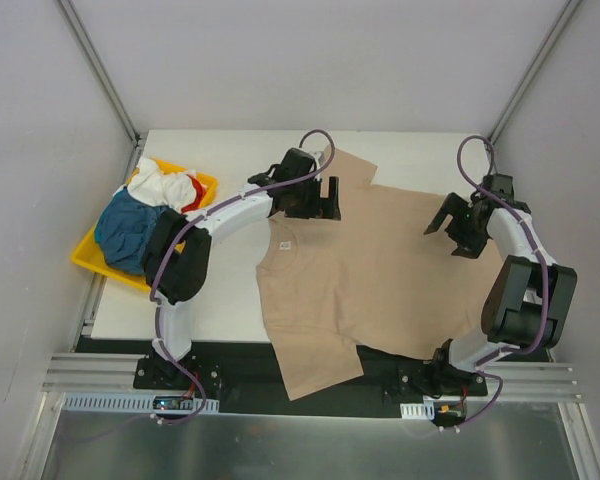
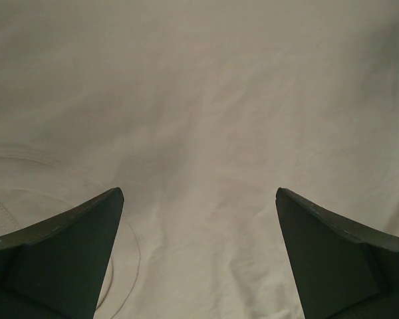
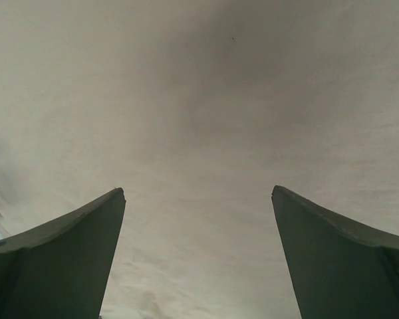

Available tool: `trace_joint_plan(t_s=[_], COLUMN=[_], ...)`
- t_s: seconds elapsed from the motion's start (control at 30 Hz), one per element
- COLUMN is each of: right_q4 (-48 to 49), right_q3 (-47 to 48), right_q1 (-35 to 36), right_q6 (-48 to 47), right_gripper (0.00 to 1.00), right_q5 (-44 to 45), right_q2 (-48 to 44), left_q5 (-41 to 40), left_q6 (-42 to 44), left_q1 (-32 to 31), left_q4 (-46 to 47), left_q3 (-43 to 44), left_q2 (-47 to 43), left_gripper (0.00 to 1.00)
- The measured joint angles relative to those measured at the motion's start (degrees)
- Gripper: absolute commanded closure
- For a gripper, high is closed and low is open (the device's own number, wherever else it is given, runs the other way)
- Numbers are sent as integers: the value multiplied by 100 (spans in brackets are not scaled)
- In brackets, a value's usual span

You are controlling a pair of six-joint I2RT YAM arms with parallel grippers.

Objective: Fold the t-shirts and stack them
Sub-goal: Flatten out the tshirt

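Note:
A tan-beige t-shirt (image 1: 370, 270) lies spread flat on the white table, its neck toward the left and one sleeve hanging over the near edge. My left gripper (image 1: 325, 197) hovers over the shirt's far sleeve and shoulder, jaws wide open and empty; the tan cloth (image 2: 206, 133) fills its wrist view. My right gripper (image 1: 450, 232) is over the shirt's right part, open and empty, with only tan cloth (image 3: 206, 119) below it. Teal-blue (image 1: 130, 230), white (image 1: 165, 183) and red-orange (image 1: 191, 197) shirts lie crumpled in the tray.
A shallow yellow tray (image 1: 207, 182) holding the crumpled shirts sits at the table's left edge. Grey walls close in the back and sides. Bare white tabletop (image 1: 220, 290) shows left of the tan shirt.

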Motion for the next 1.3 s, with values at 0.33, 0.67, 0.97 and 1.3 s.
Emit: trace_joint_plan(t_s=[0.33,0.67,0.97,1.3], right_q4=[4,-400,-1106,-1314], right_q3=[61,1626,4271,6046], right_q1=[225,824,1075,1093], right_q6=[4,-72,-92,-66], right_gripper=[3,3,3,3], right_q5=[155,374,280,118], right_q2=[605,2177,3978,5005], left_q5=[140,332,319,323], left_q6=[-391,-479,-367,-153], left_q1=[264,1082,1751,1851], left_q4=[-105,-114,-356,-575], left_q3=[-249,-136,951,1952], left_q2=[752,951,1620,2223], left_gripper=[1,1,1,1])
